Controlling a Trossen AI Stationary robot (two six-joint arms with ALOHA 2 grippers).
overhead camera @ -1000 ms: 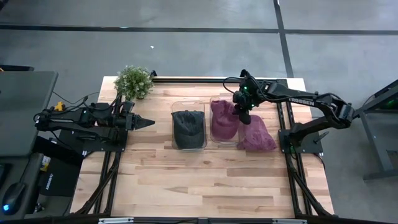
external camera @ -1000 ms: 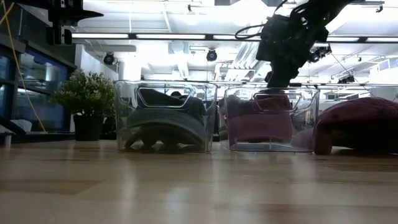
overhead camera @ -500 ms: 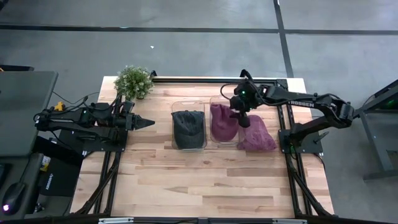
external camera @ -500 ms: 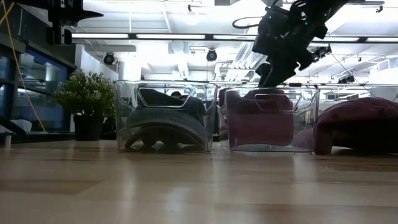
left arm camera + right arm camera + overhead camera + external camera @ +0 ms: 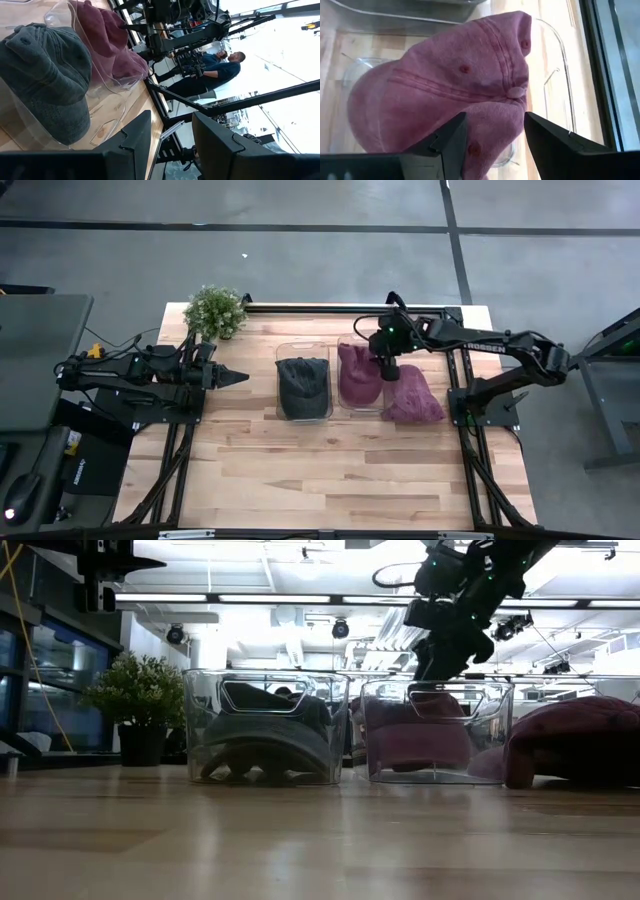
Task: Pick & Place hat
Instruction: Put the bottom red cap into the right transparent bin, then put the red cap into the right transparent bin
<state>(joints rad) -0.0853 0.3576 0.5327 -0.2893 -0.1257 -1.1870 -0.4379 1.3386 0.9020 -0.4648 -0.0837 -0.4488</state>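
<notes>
A maroon hat [image 5: 358, 376] [image 5: 445, 95] lies crown up inside the right clear bin [image 5: 346, 342] [image 5: 500, 730]. My right gripper [image 5: 386, 368] [image 5: 495, 116] hangs open just above it, fingers slanting down, touching nothing. A second maroon hat [image 5: 412, 396] [image 5: 580, 740] rests on the table right of that bin. A dark grey hat [image 5: 303, 386] [image 5: 45, 75] fills the left clear bin [image 5: 280, 350]. My left gripper [image 5: 240, 377] [image 5: 171, 120] waits part shut at the table's left, pointing level toward the bins.
A potted plant [image 5: 214, 310] stands at the far left corner. The two bins sit side by side at the table's middle. Bare wooden tabletop [image 5: 320, 470] stretches along the near half. People [image 5: 220, 65] stand in the room beyond the table.
My right gripper has kept its height over the right bin, swung slightly toward the table's left, rolled at the wrist, and opened. The maroon hat stays lying in the bin.
</notes>
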